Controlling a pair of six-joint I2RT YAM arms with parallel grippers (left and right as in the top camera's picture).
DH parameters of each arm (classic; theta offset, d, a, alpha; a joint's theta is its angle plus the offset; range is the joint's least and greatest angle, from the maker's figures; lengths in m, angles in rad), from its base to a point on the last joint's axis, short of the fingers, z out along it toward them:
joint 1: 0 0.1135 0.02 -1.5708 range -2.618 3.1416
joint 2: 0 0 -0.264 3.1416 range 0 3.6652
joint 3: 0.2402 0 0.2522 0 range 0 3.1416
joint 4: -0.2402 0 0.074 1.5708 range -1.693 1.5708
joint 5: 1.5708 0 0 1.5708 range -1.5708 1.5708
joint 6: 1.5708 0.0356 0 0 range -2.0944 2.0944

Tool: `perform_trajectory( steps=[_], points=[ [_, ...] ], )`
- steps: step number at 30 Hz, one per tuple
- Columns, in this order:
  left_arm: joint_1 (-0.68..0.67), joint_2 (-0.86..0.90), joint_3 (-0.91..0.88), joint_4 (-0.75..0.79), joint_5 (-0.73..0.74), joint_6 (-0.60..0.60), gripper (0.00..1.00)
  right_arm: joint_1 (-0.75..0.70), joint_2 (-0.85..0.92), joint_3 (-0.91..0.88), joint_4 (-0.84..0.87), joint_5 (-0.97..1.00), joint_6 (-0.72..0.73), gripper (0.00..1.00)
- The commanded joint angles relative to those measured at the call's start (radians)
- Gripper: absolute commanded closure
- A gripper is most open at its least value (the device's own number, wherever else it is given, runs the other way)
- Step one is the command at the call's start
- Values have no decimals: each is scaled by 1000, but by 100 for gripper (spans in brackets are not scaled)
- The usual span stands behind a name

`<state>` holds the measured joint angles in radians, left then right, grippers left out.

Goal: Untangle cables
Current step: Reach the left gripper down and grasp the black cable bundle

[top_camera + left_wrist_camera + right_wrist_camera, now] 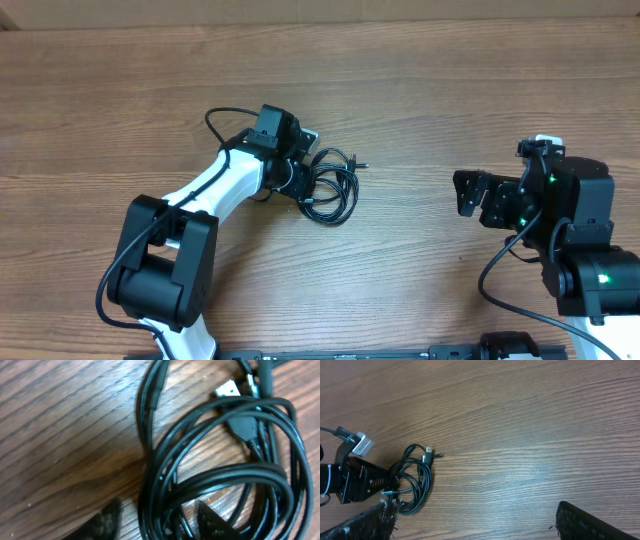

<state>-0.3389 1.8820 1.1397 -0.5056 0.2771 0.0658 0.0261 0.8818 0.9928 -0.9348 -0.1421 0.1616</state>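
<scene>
Two arms [215, 185] [580, 215] — one tangle of cables [333, 188].

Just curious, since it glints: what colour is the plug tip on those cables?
Silvery metal plug tip on black cables; left wrist view shows it best.

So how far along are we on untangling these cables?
Nothing looks done: the cables lie in one overlapped coil. In hand: the left gripper is half-open and closing, straddling several strands at the coil's edge. The right gripper is open, off to the side, holding nothing. Separating is all left.
</scene>
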Motion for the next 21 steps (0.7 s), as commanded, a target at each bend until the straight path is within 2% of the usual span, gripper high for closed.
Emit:
perform_trajectory(
  steps=[1,2,6,11,15,17,20,21],
  points=[
    [-11,10,10,9,54,-3,75,-4,-4,26,9,-6,6,0],
    [-15,10,10,8,56,-3,81,-4,-4,26,9,-6,6,0],
    [-29,10,10,-9,55,-10,81,-4,-5,26,2,-6,6,0],
    [-30,11,3,-29,28,-10,62,-4,-5,26,2,-6,6,0],
    [-30,11,-11,-27,-19,-10,61,-4,-5,26,2,-6,6,0],
    [-30,11,-12,-23,-18,-10,66,-4,-4,26,2,-6,6,0],
    [-30,10,-6,-15,-13,-21,96,-4,-5,26,2,-6,6,0],
    [-30,8,1,-17,-5,-31,96,-4,-5,26,2,-6,6,0]
  ],
)
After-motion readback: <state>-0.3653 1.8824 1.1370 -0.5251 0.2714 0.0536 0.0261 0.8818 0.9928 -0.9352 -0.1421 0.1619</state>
